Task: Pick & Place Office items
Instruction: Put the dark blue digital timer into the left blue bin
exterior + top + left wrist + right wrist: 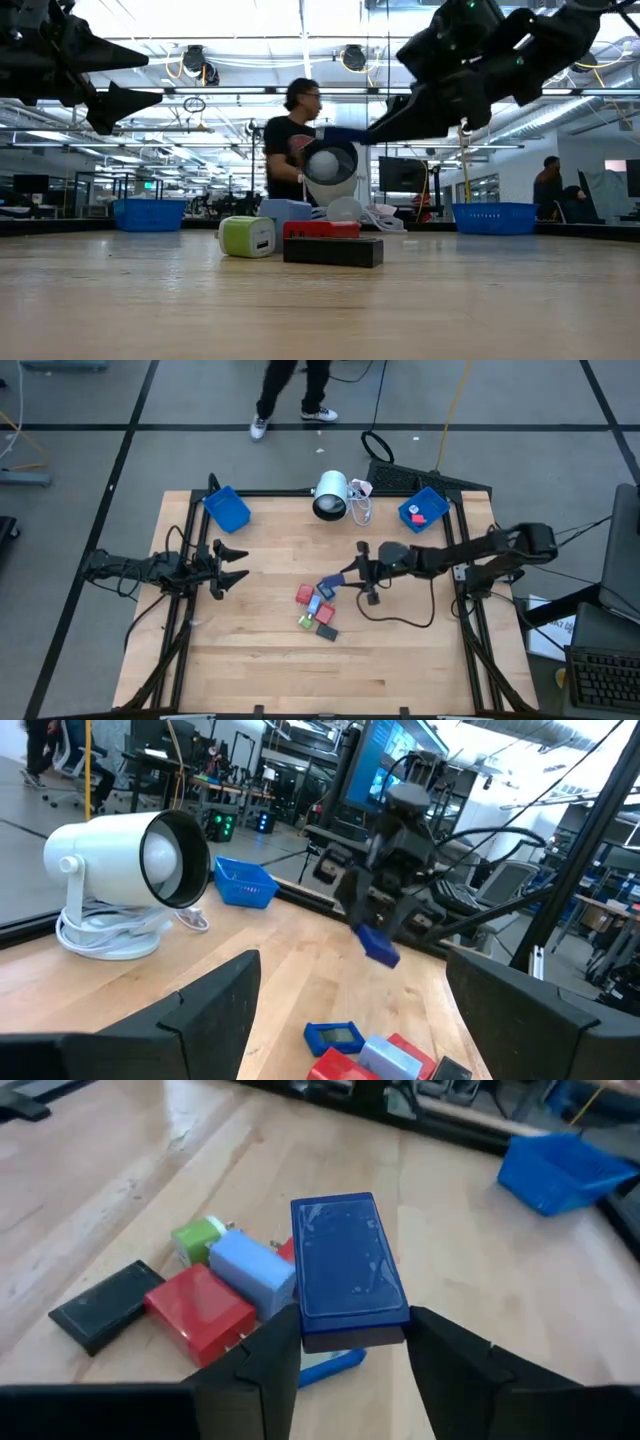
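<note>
Office items: one blue block [347, 1270] is up in our right gripper [350, 1342], most of the rest lie in a cluster on the worktop [260, 650].
We see the right gripper clenched on the flat blue block, lifted clear above the pile near the worktop's middle, where a red block [200, 1313], a light blue block [252, 1270], a green block [197, 1239] and a dark grey block [104, 1306] lie close together. Our left gripper [232, 567] waits spread wide and empty at the worktop's left side. Two blue bins [227, 509] sit at the far corners, with a white lamp [331, 496] between them.
</note>
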